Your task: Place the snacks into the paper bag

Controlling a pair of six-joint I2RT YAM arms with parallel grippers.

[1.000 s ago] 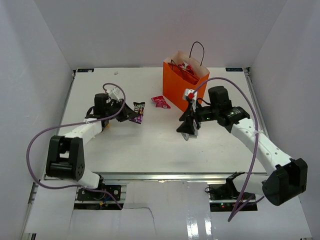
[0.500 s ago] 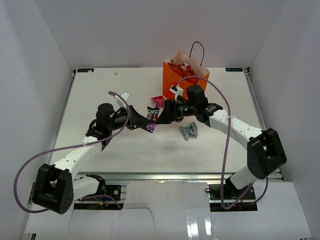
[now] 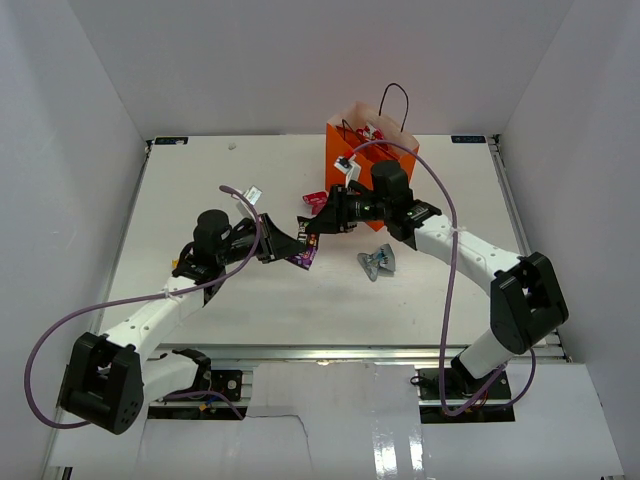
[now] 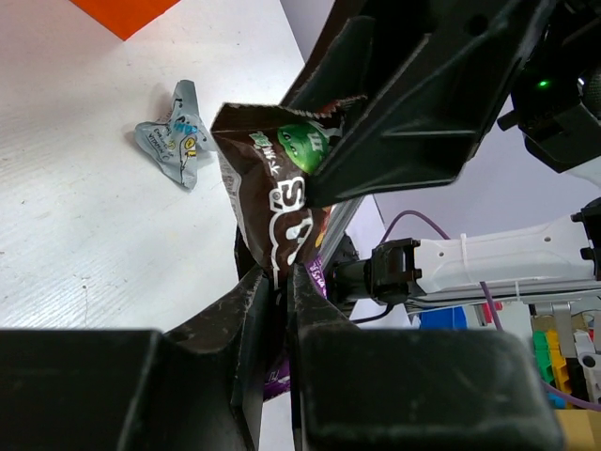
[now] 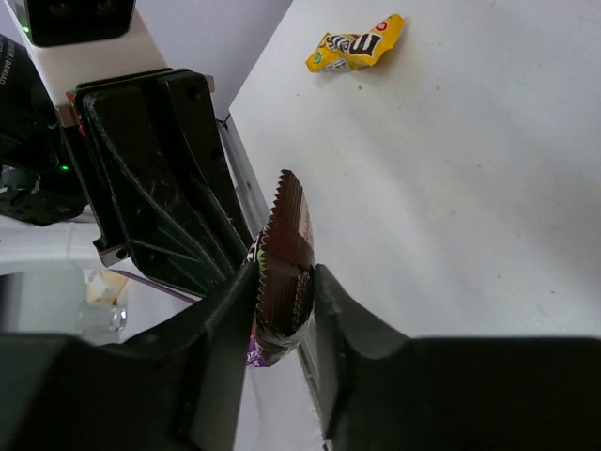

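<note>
My left gripper [image 4: 282, 272] is shut on the lower end of a dark brown and purple candy packet [image 4: 272, 188], held above mid-table [image 3: 303, 257]. My right gripper [image 5: 286, 271] meets it from the right and is closing on the brown packet's [image 5: 286, 254] upper end. The orange paper bag [image 3: 365, 170] stands upright behind, with packets inside. A silver-blue wrapper [image 3: 377, 263] lies on the table right of the grippers. A pink-red wrapper [image 3: 318, 200] lies by the bag's left foot.
A yellow candy packet [image 5: 355, 49] lies on the white table beyond the left arm. The bag's black cord handles [image 3: 395, 100] stick up at the back. White walls enclose the table on three sides.
My left arm carried the packet rightward to mid-table. My right arm left the silver-blue wrapper, swung left, opened wide, and is now closing on the brown packet.
</note>
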